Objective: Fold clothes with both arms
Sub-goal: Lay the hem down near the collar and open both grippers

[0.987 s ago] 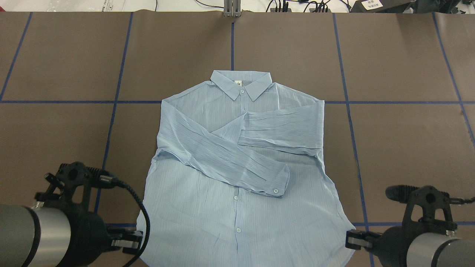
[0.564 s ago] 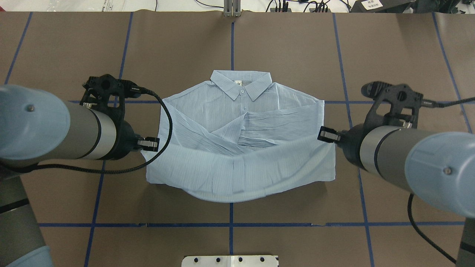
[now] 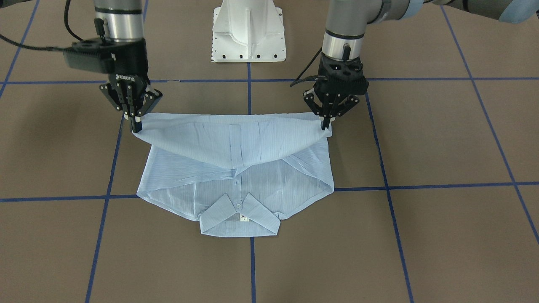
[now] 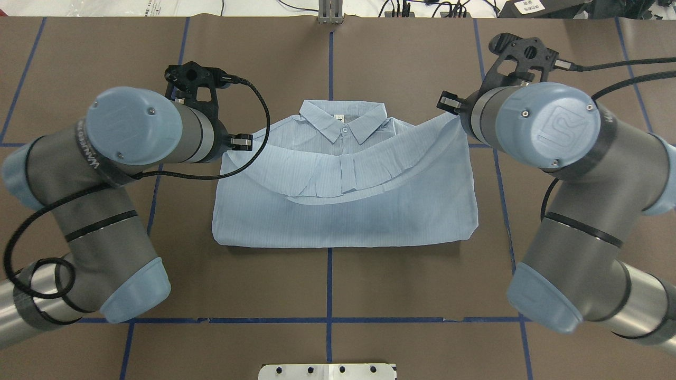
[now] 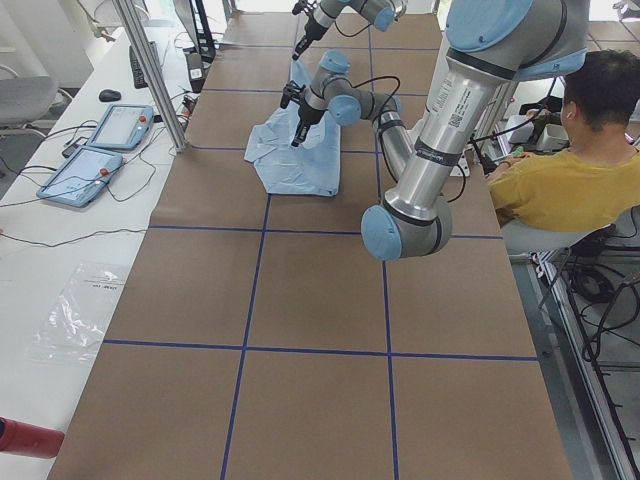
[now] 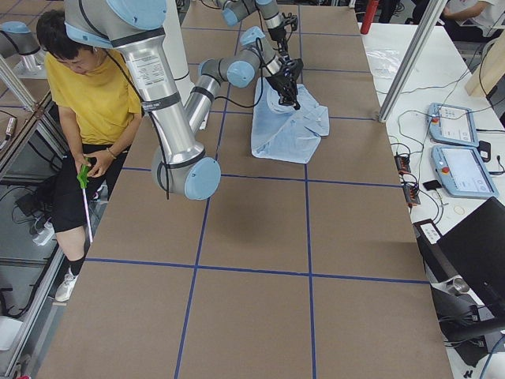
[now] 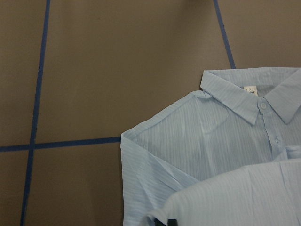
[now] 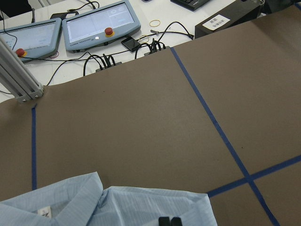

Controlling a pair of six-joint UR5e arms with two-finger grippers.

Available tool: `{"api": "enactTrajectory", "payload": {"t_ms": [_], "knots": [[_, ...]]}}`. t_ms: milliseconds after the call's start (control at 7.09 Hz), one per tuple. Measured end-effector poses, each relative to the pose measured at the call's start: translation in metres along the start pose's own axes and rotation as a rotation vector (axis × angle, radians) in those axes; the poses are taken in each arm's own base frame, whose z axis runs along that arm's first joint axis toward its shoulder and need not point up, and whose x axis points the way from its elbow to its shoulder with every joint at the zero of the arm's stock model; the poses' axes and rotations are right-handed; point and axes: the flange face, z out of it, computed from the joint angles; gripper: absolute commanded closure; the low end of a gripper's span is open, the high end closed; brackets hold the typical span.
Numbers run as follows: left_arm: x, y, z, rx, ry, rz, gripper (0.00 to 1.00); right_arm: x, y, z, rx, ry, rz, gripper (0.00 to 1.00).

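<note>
Carrying the hem [image 4: 340, 196] from 6 o'clock toward the collar [image 4: 343, 120] at 12, your left gripper [image 3: 325, 123] and right gripper [image 3: 135, 124] each pinch a shirt [image 4: 343, 224] corner over mid-table [image 4: 401, 285]; half-fold nearly laid.

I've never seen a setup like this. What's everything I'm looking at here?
shirt: one, light blue, mid-table, hem held up over its chest.
table: one, brown, crossed by blue tape lines.
control tablets: two, grey-blue, on the white bench beside the table.
people: at least two; one, yellow top, seated by the robot; another, in white, across the bench.
base: one, white, at the table's edge.
arms: two, silver-grey with blue caps; left arm, right arm.
hands: two, black; left hand, right hand, each shut on a hem corner.
</note>
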Motion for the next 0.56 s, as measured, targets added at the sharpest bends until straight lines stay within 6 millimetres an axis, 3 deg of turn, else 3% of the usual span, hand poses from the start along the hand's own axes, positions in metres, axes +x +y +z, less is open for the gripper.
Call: {"api": "enactTrajectory", "payload": {"t_ms": [282, 564], "knots": [[-0.007, -0.004, 0.063, 0.043, -0.001, -0.001, 1.0, 0.006, 0.001, 0.074, 0.013, 0.035, -0.021, 1.0], [-0.012, -0.014, 0.094, 0.07, -0.016, -0.005, 1.0, 0.019, -0.005, 0.119, 0.027, 0.058, -0.024, 1.0]]}}
